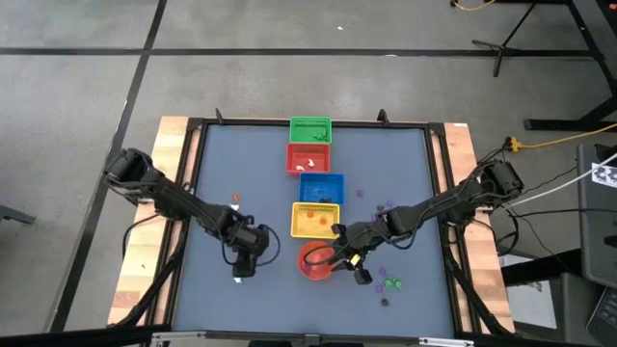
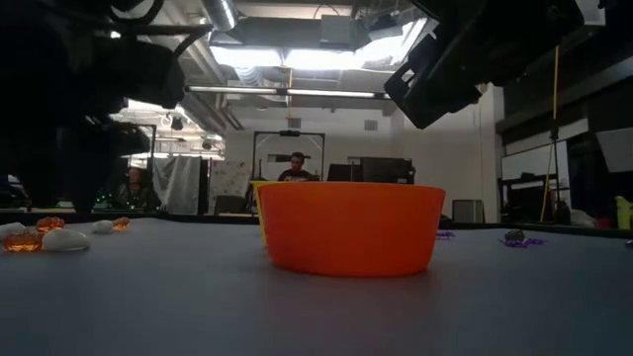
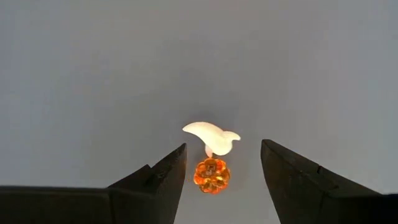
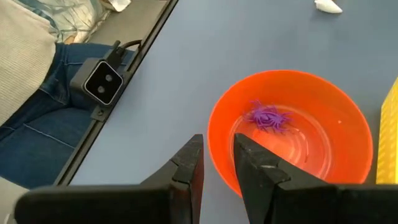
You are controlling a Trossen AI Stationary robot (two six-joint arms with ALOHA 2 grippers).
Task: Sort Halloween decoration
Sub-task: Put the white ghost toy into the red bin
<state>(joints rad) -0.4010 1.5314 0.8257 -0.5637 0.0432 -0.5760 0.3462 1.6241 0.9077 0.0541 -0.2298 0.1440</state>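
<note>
A: How far along was the sorting?

B: Partway, I'd judge. The red basket [image 1: 308, 158] held a few pale pieces, the yellow basket [image 1: 314, 220] some orange ones, the blue basket [image 1: 321, 188] something dark. I couldn't make out anything in the green basket [image 1: 309, 128].

A: And what remained?

B: Plenty. Purple trinkets [image 1: 386, 206] lay scattered on the tabletop [image 1: 260, 173] right of the baskets, green ones [image 1: 392, 284] near the front edge, an orange one [image 1: 236, 200] over on the left.

A: The left gripper [image 3: 222, 180]?

B: Low over the tabletop at front left, fingers about half open and holding nothing. Between them lay an orange pumpkin [image 3: 211, 175] touching a white ghost [image 3: 212, 137].

A: The right one?

B: The right gripper [image 4: 217, 174] hung at the near rim of the bowl [image 4: 290, 143], fingers close together with a narrow gap. I saw nothing pinched in them. A purple spider [image 4: 268, 117] lay inside the bowl.

A: So the bowl wasn't emptied.

B: No. That spider and the loose pieces were left to do.
</note>
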